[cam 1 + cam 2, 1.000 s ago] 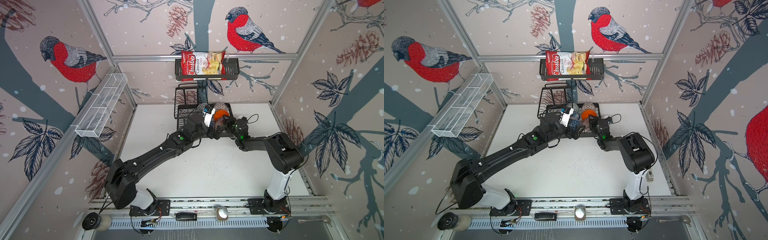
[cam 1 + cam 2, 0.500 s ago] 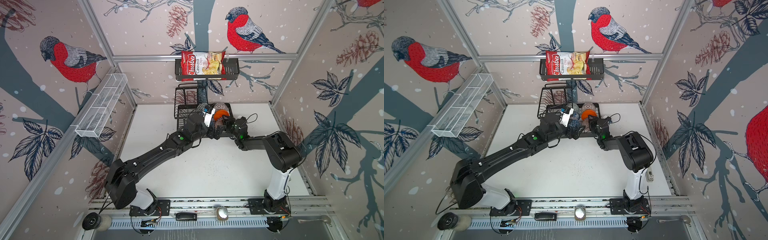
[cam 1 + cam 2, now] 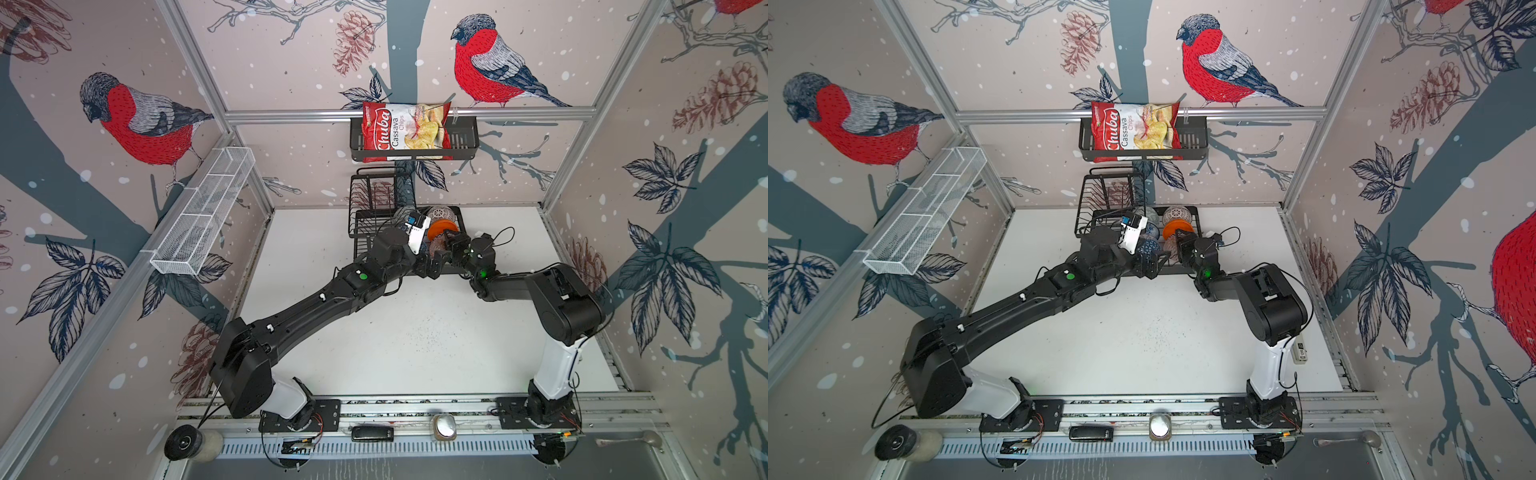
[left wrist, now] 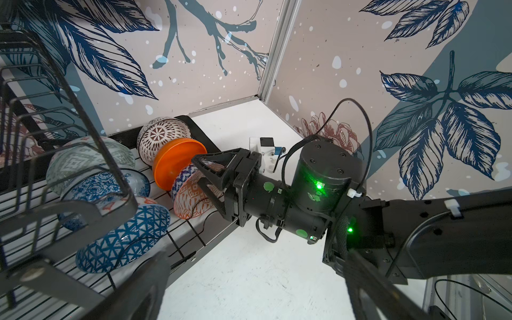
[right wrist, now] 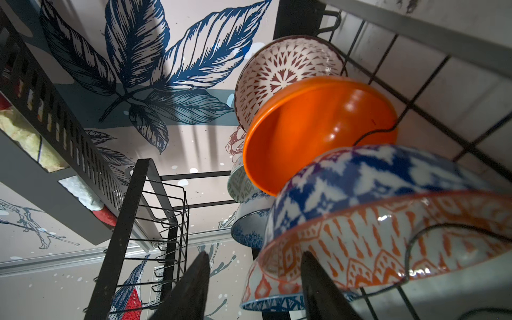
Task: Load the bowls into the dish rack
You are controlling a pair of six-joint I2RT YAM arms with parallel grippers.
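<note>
1. One white tabletop [image 3: 415, 340] carries one dish rack [image 3: 365, 224] at its far edge. Two arms meet at the rack's near side.
2. The left gripper [image 3: 430, 266] hangs at the rack's near edge, just beside the blue-triangle bowl [image 4: 127, 238]. Its jaws are spread wide and grip nothing.
3. The right gripper [image 4: 198, 172] is at the rack's near corner on its own side. Its jaws stand apart astride the edge of the orange-red patterned bowl [image 4: 191, 202], not pinching it; whether a finger touches it I cannot tell.
4. Six bowls stand on edge in the rack's lower tray, in two rows of three.
   - Left arm's side, near to far: blue-triangle bowl, blue floral bowl [image 4: 102, 191], grey-green bowl [image 4: 80, 160].
   - Right arm's side, near to far: orange-red patterned bowl, plain orange bowl [image 4: 174, 163], white radial-patterned bowl [image 4: 163, 135].
5. A blue-white band [image 4: 181, 177] shows just behind the orange-red patterned bowl. I cannot tell whether it is part of that bowl or a seventh.
6. Above and behind the rack, one black basket [image 3: 461, 141] holds one chips bag [image 3: 403, 131].
7. Off the rack's left side, one white mesh basket [image 3: 203, 216] hangs on the wall.
</note>
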